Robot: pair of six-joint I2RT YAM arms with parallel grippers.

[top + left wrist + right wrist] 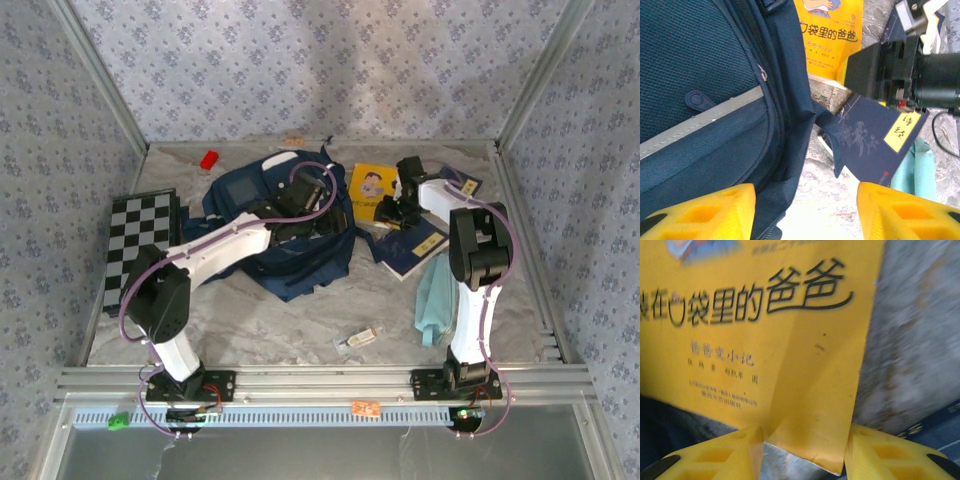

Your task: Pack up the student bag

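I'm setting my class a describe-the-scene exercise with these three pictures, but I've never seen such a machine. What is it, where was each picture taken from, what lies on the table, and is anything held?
It is a robot: a left arm and a right arm bolted at the near edge of a table, each ending in a two-fingered pincer. The wide picture comes from a camera above and behind them. The close-ups come from wrist cameras; the yellow blocks are the fingers. On the table lie a navy backpack, a yellow book, a dark blue book, a checkerboard and a teal cloth. The left pincer stands open at the backpack's edge. The right pincer straddles the yellow book's corner; whether it grips is unclear.
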